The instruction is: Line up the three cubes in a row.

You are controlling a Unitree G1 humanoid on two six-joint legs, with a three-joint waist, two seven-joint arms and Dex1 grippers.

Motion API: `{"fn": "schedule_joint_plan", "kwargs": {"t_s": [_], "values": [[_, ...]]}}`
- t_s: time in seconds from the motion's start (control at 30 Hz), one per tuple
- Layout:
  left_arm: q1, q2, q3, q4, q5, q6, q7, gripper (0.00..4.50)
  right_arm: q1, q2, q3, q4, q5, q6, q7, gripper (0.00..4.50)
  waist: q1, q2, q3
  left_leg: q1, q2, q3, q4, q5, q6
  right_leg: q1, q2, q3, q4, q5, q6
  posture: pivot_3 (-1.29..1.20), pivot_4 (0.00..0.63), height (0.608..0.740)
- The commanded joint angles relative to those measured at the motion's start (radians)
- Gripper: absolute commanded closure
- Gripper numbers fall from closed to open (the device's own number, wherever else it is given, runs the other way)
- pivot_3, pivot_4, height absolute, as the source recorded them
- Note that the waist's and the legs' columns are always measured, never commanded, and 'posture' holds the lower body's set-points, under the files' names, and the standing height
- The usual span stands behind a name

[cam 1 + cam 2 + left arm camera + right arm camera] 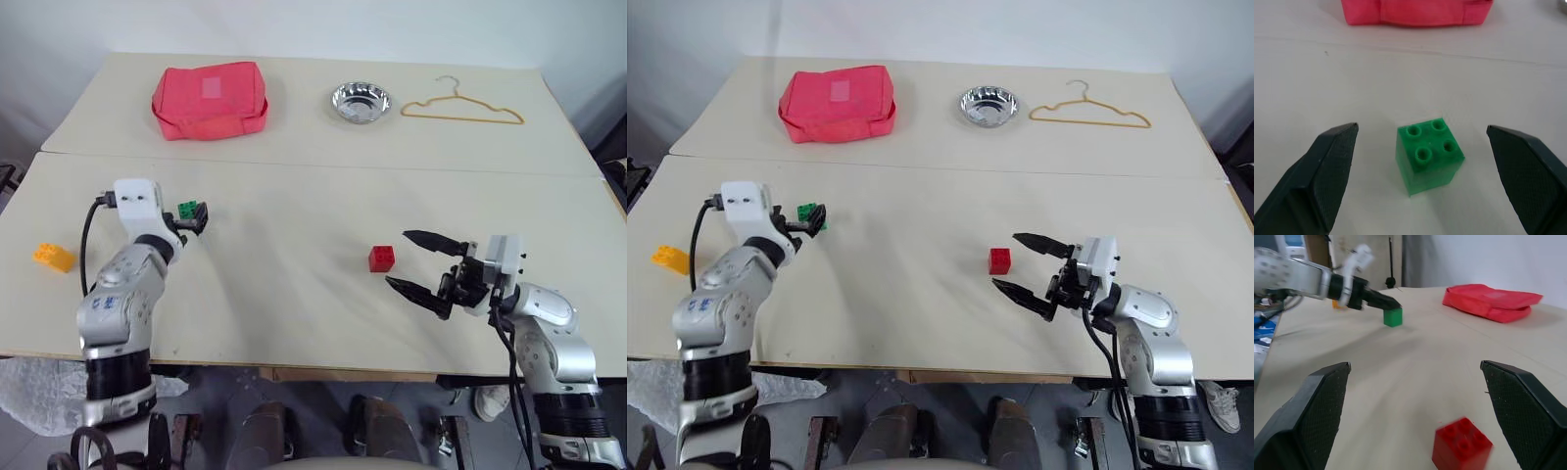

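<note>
A green cube (1427,156) stands studs-up on the table's left side, between the wide-open fingers of my left gripper (196,217), with a gap on each side. On the right half, a red cube (382,258) rests on the table just off the tips of my right gripper (398,258). That gripper is open and level and touches nothing. The right wrist view shows the red cube (1462,445) low between its two fingers (1317,406). An orange-yellow cube (54,257) lies alone near the table's left edge.
A large red fabric pouch (210,100) sits at the back left. A steel bowl (361,102) and a gold-coloured hanger (460,110) lie at the back right. A seam (323,164) runs across between the two tabletops.
</note>
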Motion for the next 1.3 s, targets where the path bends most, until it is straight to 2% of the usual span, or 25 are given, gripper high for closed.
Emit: {"fn": "schedule_joint_plan", "kwargs": {"t_s": [0.03,0.3,0.43,0.63,0.67,0.73,0.87,0.93,1.03,1.13,1.3], "values": [[-0.006,-0.014,-0.008,-0.009,0.038,0.029,0.041,0.00,0.006,0.004,-0.005,-0.045,0.016,-0.003,-0.014,0.04,0.000,0.000,0.000,0.000,0.000,0.000,0.000,0.000,0.000,0.000,0.000,0.000,0.000,0.000,0.000,0.00,0.150,0.740],[0.016,-0.064,-0.025,-0.044,0.060,0.087,0.063,0.00,0.036,0.010,0.010,-0.064,0.008,-0.010,-0.035,0.04,0.002,-0.001,0.001,-0.001,0.000,-0.001,0.000,0.000,0.000,0.000,0.000,0.000,0.000,0.000,0.000,0.00,0.150,0.740],[0.016,-0.072,-0.041,-0.033,0.075,0.065,0.050,0.88,0.032,0.015,0.019,-0.055,0.000,-0.018,-0.040,0.00,0.001,-0.001,0.001,0.000,0.000,-0.001,0.000,0.000,0.000,0.000,0.000,0.000,0.000,0.000,0.000,0.00,0.150,0.740],[0.011,-0.045,-0.055,0.026,0.116,-0.019,0.014,2.81,0.046,0.014,0.022,-0.051,-0.007,-0.024,-0.044,0.00,0.001,-0.001,0.001,-0.001,0.000,-0.001,0.000,0.000,0.000,0.000,0.000,0.000,0.000,0.000,0.000,0.00,0.150,0.740],[0.012,-0.041,-0.056,0.036,0.120,-0.030,0.007,3.03,0.051,0.013,0.023,-0.052,-0.008,-0.024,-0.044,0.00,0.001,-0.001,0.001,0.000,0.000,-0.001,0.000,0.000,0.000,0.000,0.000,0.000,0.000,0.000,0.000,0.00,0.150,0.740],[0.017,-0.028,-0.065,0.056,0.123,-0.084,-0.032,3.03,0.061,0.013,0.024,-0.058,-0.008,-0.023,-0.048,0.00,0.001,-0.001,0.001,0.000,0.000,-0.001,0.000,0.000,0.000,0.000,0.000,0.000,0.000,0.000,0.000,0.00,0.150,0.740],[0.052,0.044,-0.086,0.055,0.063,-0.286,-0.299,3.03,0.083,-0.002,0.010,-0.077,-0.005,-0.019,-0.058,0.00,0.000,-0.001,0.001,-0.001,0.000,0.000,0.000,0.000,0.000,-0.001,0.000,0.000,0.000,0.000,0.000,0.00,0.150,0.740],[0.061,0.154,-0.115,0.072,-0.011,-0.459,-0.655,3.03,0.114,-0.029,-0.027,-0.092,0.001,-0.018,-0.063,0.00,-0.001,-0.001,0.001,-0.001,0.000,0.000,0.000,0.000,0.000,-0.001,0.000,0.000,0.000,0.000,0.000,0.00,0.150,0.740],[0.013,0.253,-0.171,0.170,-0.085,-0.587,-1.032,3.03,0.165,-0.074,-0.084,-0.120,0.024,-0.002,-0.061,0.00,0.002,-0.001,0.001,-0.001,0.000,0.001,0.000,0.000,-0.001,-0.001,0.000,-0.001,0.000,0.000,-0.001,0.00,0.150,0.740],[-0.072,0.266,-0.233,0.300,-0.101,-0.658,-1.256,3.03,0.207,-0.111,-0.128,-0.153,0.048,0.015,-0.057,0.00,0.006,-0.001,0.001,-0.001,-0.001,0.001,0.000,0.000,0.000,0.000,0.000,-0.001,-0.001,0.000,0.000,0.00,0.150,0.740],[-0.285,0.164,-0.402,0.657,0.046,-0.898,-1.467,3.03,0.263,-0.151,-0.193,-0.187,0.059,0.023,-0.062,0.00,0.003,-0.001,0.001,-0.001,-0.006,0.002,0.000,0.001,0.000,0.000,0.001,-0.001,-0.001,0.000,0.000,0.00,0.150,0.740]]}}
